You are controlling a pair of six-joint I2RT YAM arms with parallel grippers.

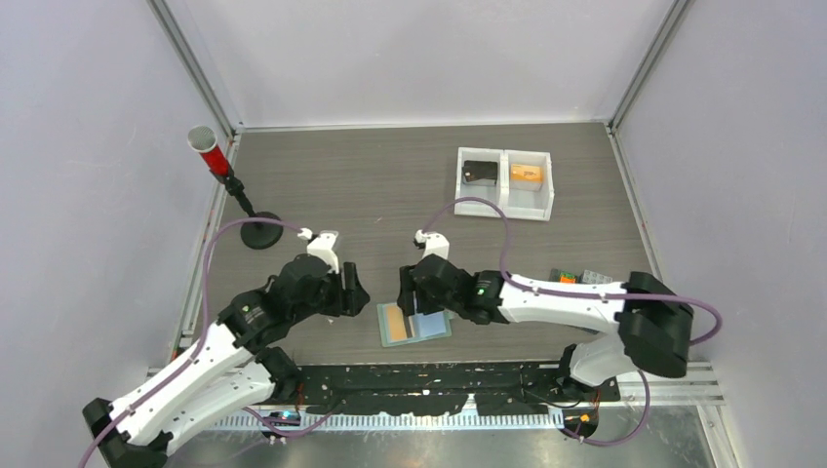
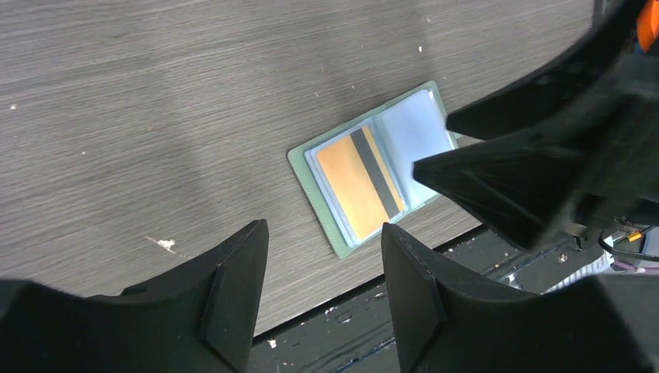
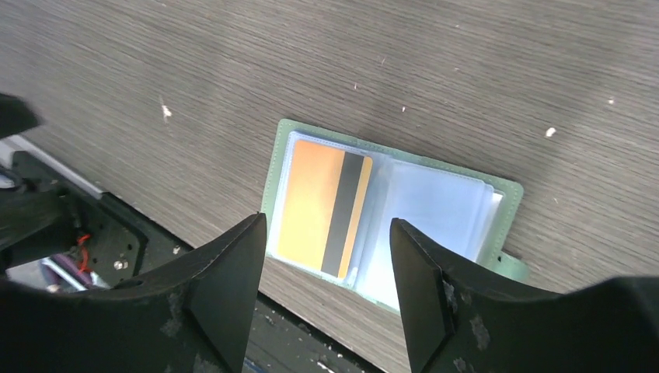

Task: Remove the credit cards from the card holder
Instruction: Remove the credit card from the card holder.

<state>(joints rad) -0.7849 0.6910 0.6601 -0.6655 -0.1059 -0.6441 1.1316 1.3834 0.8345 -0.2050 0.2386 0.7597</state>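
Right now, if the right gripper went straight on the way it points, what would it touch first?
Probably the orange card in the open card holder, which lies straight ahead of the right gripper; the distance is unclear.
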